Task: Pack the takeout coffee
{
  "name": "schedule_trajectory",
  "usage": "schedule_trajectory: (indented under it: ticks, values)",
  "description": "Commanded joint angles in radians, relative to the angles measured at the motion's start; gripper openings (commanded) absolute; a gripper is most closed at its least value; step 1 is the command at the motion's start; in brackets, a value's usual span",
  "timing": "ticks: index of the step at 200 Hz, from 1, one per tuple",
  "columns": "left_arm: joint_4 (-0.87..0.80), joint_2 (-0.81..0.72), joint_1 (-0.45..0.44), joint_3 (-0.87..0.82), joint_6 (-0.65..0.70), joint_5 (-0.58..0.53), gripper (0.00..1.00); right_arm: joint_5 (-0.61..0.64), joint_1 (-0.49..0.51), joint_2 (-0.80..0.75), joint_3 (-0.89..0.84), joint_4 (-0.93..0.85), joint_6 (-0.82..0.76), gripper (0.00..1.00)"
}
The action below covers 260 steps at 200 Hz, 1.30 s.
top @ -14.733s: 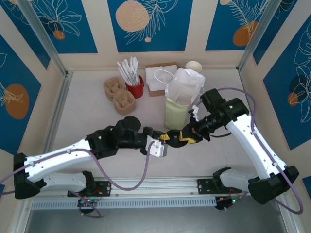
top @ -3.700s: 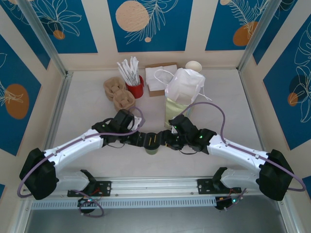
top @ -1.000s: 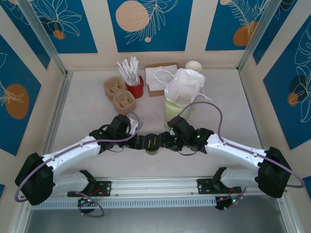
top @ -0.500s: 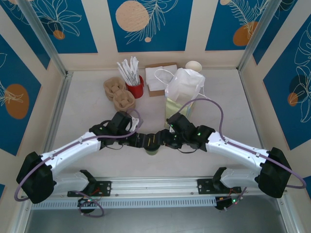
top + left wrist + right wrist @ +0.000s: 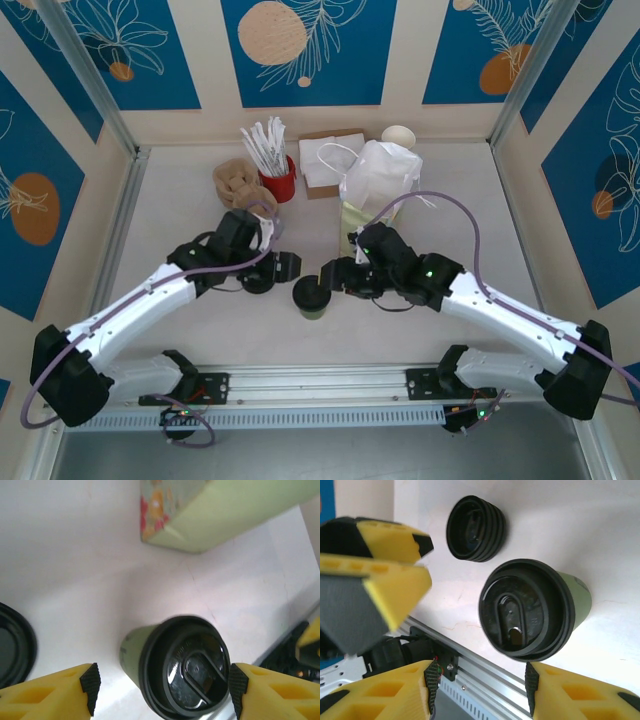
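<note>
A red cup (image 5: 279, 184) at the worktop's (image 5: 180, 230) far edge holds white sticks. Near it a green paper bag (image 5: 360, 235) stands by a white plastic bag (image 5: 380, 172). The takeout coffee (image 5: 311, 297), olive-green with its black lid on, stands upright near the near edge's middle. The left fingers (image 5: 281, 268) and right fingers (image 5: 333, 278) sit just beside it, spread apart and gripping nothing.

Table (image 5: 450, 200): takeout coffee (image 5: 311, 297), paper bag (image 5: 362, 232), loose lid (image 5: 476, 528)

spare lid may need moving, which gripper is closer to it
Left. The left gripper sits right beside the loose lid; the right gripper is on the coffee cup's far side.
</note>
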Motion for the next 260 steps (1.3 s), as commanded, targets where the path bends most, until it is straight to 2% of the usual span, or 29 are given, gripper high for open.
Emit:
schedule_trajectory:
  ticks: [1,29,60,101,128,194,260]
  values:
    - [-0.025,-0.027,0.054,0.051,-0.002,-0.079,0.70,0.025,0.009,-0.050,0.065,-0.074,-0.051,0.52]
    - [-0.012,-0.029,0.133,0.090,-0.008,-0.132,0.71,0.053,0.000,-0.095,0.133,-0.132,-0.103,0.52]
    - [0.036,-0.008,0.256,0.113,-0.028,-0.136,0.72,0.060,-0.050,-0.124,0.209,-0.165,-0.178,0.52]
    - [0.171,0.032,0.417,0.065,-0.095,-0.135,0.73,-0.057,-0.239,-0.119,0.269,-0.154,-0.247,0.52]
    - [0.264,0.103,0.507,0.045,-0.129,-0.078,0.72,-0.168,-0.379,-0.100,0.290,-0.132,-0.269,0.52]
    - [0.332,0.308,0.560,0.104,-0.141,0.011,0.67,-0.304,-0.547,-0.057,0.313,-0.106,-0.283,0.52]
    - [0.366,0.398,0.560,0.129,-0.155,0.041,0.58,-0.347,-0.587,-0.035,0.308,-0.075,-0.272,0.51]
